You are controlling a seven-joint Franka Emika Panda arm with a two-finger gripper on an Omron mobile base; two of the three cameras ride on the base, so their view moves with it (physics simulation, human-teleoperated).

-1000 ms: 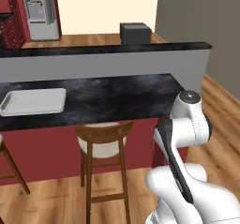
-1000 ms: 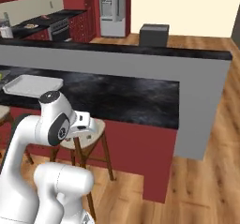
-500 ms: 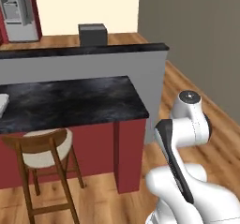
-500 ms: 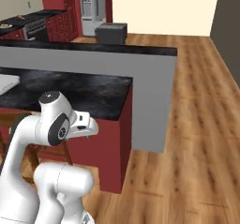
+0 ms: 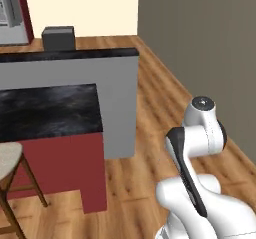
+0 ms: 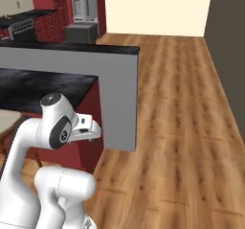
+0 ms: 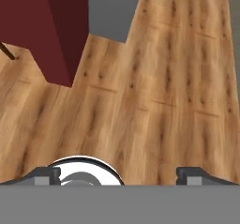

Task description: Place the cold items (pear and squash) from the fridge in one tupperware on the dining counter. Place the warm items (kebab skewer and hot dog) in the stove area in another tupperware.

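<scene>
Hand (image 7: 117, 174) empty, fingers apart, tucked low over floor (image 7: 159, 101) past end of surface (image 5: 47, 110), probably stowed for the drive toward fridge (image 6: 83, 3).

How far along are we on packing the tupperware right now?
Nothing looks done. The gripper is open and empty, pointing down at bare wood floor. The base sits at the end of the dining counter, with the fridge far behind it. All four foods are left to fetch and pack.
</scene>
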